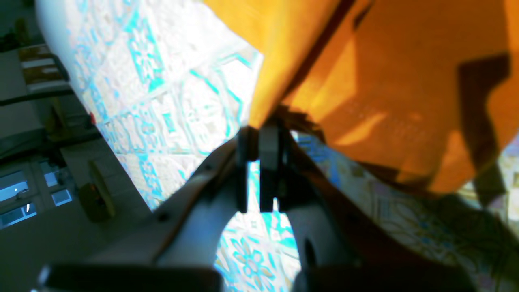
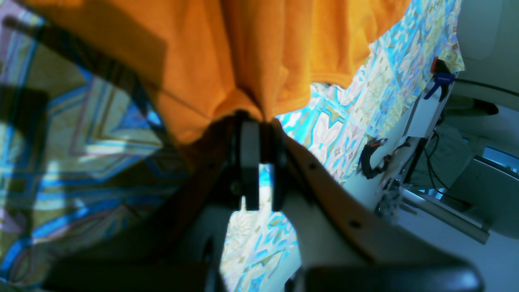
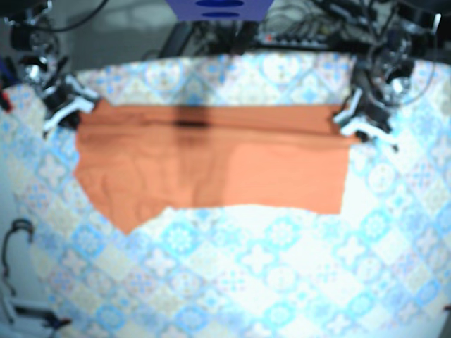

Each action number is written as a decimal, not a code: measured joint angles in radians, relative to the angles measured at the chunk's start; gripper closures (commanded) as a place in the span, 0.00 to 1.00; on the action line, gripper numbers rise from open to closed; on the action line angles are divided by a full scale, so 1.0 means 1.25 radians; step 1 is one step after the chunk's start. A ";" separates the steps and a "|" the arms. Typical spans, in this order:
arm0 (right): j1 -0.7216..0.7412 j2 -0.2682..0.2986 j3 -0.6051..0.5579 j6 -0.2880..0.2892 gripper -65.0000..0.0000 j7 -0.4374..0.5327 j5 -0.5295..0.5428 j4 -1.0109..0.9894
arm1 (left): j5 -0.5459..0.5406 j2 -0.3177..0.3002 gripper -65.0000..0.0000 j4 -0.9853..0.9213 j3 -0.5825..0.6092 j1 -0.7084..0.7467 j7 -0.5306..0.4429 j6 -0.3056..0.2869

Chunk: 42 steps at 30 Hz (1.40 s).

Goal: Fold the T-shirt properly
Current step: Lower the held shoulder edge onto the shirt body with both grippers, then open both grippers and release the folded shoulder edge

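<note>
- Because a clean fold needs a straight, taut edge, the T-shirt [image 3: 211,169] was stretched by its upper edge across the upper half of the overhead view. Its lower part appeared to lie on the table [image 3: 282,282].
- The left pincer [image 3: 350,121], at the upper right of that view, was clamped on one end of that edge. Its wrist view showed the fingers together with orange fabric bunched between them.
- The right pincer [image 3: 67,105], at the upper left, was likewise closed on the opposite end.
- Gripping both ends at once probably served to carry the edge evenly, so the fold would not skew.
- Counted: one T-shirt, two pincers, and one table under one patterned cloth [image 3: 211,77].
</note>
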 measured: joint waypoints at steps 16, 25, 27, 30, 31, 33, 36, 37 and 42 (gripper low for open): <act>0.001 0.007 0.000 0.000 1.00 0.002 0.000 -0.005 | -0.027 0.000 1.00 -0.033 0.001 -0.016 -0.001 -0.006; -0.001 0.007 0.000 0.000 0.93 0.002 0.000 -0.005 | -0.026 0.002 0.94 -0.041 0.029 -0.023 0.002 -0.003; -0.001 0.007 0.000 0.000 0.91 0.002 0.000 -0.005 | -0.026 0.002 0.88 -0.041 0.029 -0.023 0.003 -0.003; -0.001 0.009 0.000 0.000 0.89 -0.008 0.000 -0.006 | -0.024 -0.001 0.79 -0.044 0.029 -0.022 0.012 0.000; -0.002 0.010 0.000 0.000 0.89 -0.007 0.000 -0.006 | -0.024 0.000 0.76 -0.044 0.029 -0.023 0.011 0.000; -0.002 0.011 0.000 0.000 0.89 -0.007 0.000 -0.006 | -0.024 0.000 0.72 -0.044 0.029 -0.023 0.011 0.000; -0.003 0.011 0.000 0.000 0.89 -0.007 0.000 -0.005 | -0.024 0.000 0.67 -0.044 0.029 -0.022 0.011 0.000; -0.003 0.011 0.000 0.000 0.89 -0.007 0.000 -0.005 | -0.024 0.000 0.66 -0.044 0.029 -0.022 0.011 0.000; -0.003 0.011 0.000 0.000 0.89 -0.007 0.000 -0.005 | -0.024 0.000 0.64 -0.044 0.029 -0.022 0.011 0.000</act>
